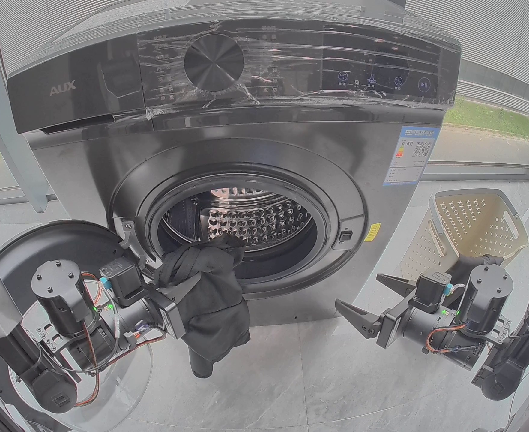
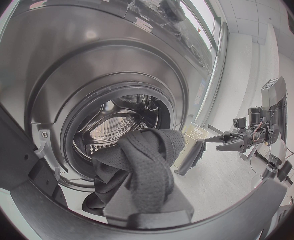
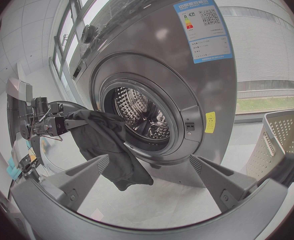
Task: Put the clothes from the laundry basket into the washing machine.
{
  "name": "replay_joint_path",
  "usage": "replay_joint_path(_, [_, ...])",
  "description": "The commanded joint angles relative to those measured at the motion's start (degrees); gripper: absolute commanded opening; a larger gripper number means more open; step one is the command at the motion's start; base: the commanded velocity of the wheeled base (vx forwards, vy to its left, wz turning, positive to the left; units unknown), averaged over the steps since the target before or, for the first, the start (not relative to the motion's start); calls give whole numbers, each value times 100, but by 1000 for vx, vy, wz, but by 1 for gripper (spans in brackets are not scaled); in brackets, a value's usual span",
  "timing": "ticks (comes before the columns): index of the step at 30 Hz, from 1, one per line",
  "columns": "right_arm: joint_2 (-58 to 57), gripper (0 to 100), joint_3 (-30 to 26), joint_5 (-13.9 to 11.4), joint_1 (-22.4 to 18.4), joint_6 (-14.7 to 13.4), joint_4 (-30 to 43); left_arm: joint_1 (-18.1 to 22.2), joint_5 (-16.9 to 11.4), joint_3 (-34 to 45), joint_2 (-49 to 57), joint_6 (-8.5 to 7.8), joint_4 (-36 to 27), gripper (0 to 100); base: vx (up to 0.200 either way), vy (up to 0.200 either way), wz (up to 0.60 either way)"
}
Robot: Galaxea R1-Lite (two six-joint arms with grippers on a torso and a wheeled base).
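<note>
Left gripper (image 1: pixel 183 307): fingers clamped on a dark garment (image 1: pixel 213 313), just in front of the drum opening (image 1: pixel 246 226) of the washing machine (image 1: pixel 246 145).
Dark garment: its top fold reached the opening's lower lip; most of it hung outside, down toward the floor (image 1: pixel 312 379).
Right gripper (image 1: pixel 360 292): fingers spread wide, holding nothing, beside the laundry basket (image 1: pixel 438 211) (another dark piece (image 1: pixel 465 268) hung at its rim).
Risk one: released there, the hanging weight would likely drag the cloth off the lip onto the floor.
Risk two: the trailing end could snag on the door hinge (image 1: pixel 126 233) during a push inward.
</note>
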State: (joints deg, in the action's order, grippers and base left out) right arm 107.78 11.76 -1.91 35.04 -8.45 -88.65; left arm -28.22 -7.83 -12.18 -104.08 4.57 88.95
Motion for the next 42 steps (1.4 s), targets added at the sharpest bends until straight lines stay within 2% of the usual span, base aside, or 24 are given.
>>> replay_joint_path(1, [15, 100, 1, -2, 12, 1, -3, -8, 0, -4, -86, -9, 8, 0, 0, 0, 0])
replay_joint_path(6, [15, 100, -7, -2, 12, 1, -3, -43, 0, 40, -86, -9, 8, 0, 0, 0, 0])
replay_joint_path(11, [-11, 100, -25, 7, 74, 10, -3, -360, 27, 14, 2, 0, 8, 0, 0, 0, 0])
replay_joint_path(12, [-29, 100, -60, -2, 118, 10, -3, -412, 53, -48, -42, -9, 8, 0, 0, 0, 0])
replay_joint_path(14, [-29, 100, -87, -11, 179, 10, 6, -456, 71, -373, -191, 79, 8, 0, 0, 0, 0])
replay_joint_path(19, [-29, 100, -289, -28, 285, 54, -3, -403, 88, -839, -807, -18, 8, 0, 0, 0, 0])
replay_joint_path(26, [-37, 100, -306, -20, 504, 54, -3, -447, 132, -1155, -1334, -18, 8, 0, 0, 0, 0])
replay_joint_path(31, [-46, 100, -297, -20, 504, 63, -3, -447, 431, -1937, -2107, 9, 17, 0, 0, 0, 0])
replay_joint_path(42, [-99, 100, -306, -20, 583, 63, -3, -386, 616, -3511, -3188, 53, -133, 0, 0, 0, 0])
